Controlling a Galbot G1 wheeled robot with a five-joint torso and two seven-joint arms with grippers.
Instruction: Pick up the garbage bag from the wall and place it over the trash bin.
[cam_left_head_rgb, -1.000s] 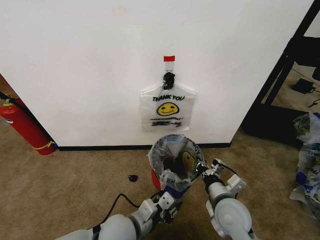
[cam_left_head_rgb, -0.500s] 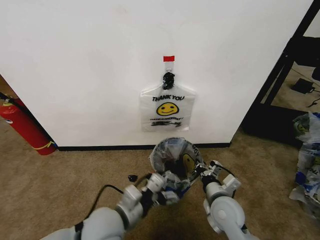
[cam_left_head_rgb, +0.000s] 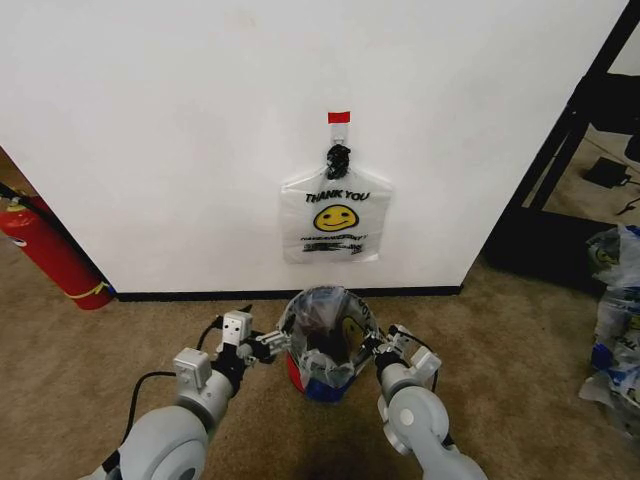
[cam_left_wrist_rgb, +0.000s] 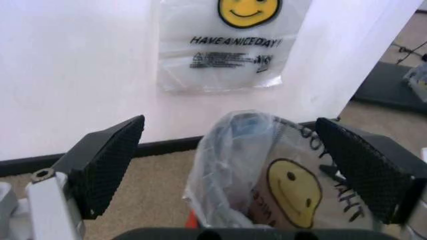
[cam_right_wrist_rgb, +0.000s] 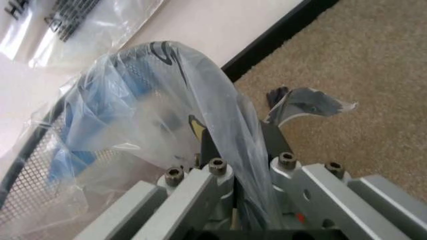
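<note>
Now garbage bag (cam_left_head_rgb: 322, 335) over trash bin (cam_left_head_rgb: 312, 385)

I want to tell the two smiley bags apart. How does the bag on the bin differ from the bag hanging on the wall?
The garbage bag is crumpled and opened out over the trash bin; the hanging bag lies flat and smooth against the wall. The garbage bag sits low at the floor, pinched by the right gripper; the hanging bag hangs from a hook, untouched. Both are translucent white with a yellow smiley.

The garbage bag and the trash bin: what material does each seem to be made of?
The garbage bag looks like thin translucent plastic film: it crumples, shines, and the bin shows through it. The trash bin seems to be dark metal mesh, judging by its fine grid of holes, though coated wire or plastic cannot be ruled out.
</note>
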